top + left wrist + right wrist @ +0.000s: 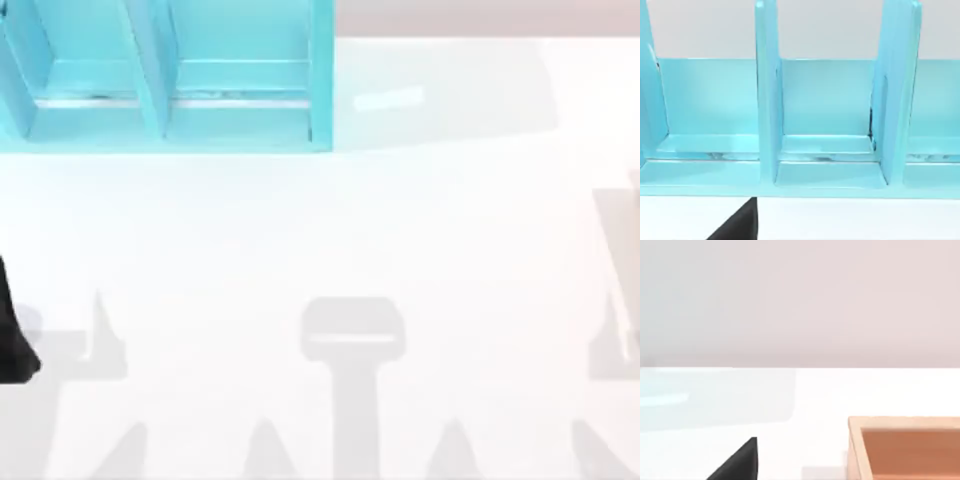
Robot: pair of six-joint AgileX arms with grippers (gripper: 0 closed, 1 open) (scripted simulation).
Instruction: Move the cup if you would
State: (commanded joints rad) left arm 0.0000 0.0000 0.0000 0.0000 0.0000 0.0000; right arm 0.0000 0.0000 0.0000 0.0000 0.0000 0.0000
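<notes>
At the top view's left edge, one dark piece of my left arm (pixel 12 335) rests low over the white table (pixel 320 230), close to its near side. Behind it, at the table's far left, stands one light-blue rack (pixel 235 125), its open bays facing my way. From above I count two bays between its upright walls. My left wrist camera looks straight into that rack, where I count two full dividers, one (pixel 767 100) beside the other (pixel 897 90), with one whole bay between them and part of a bay on either side. A dark wedge of my left gripper (pixel 737 225) shows just in front of the rack's base, level with the table. Whether that gripper is spread or pressed together I cannot tell.

Farther right, my right wrist camera takes in one wooden box (pixel 900 422) with an orange-brown inside, sitting on the table. A dark wedge of my right gripper (pixel 737 465) shows near it, apart from the box. I cannot tell its state either.

Where the cup stands I cannot tell.
</notes>
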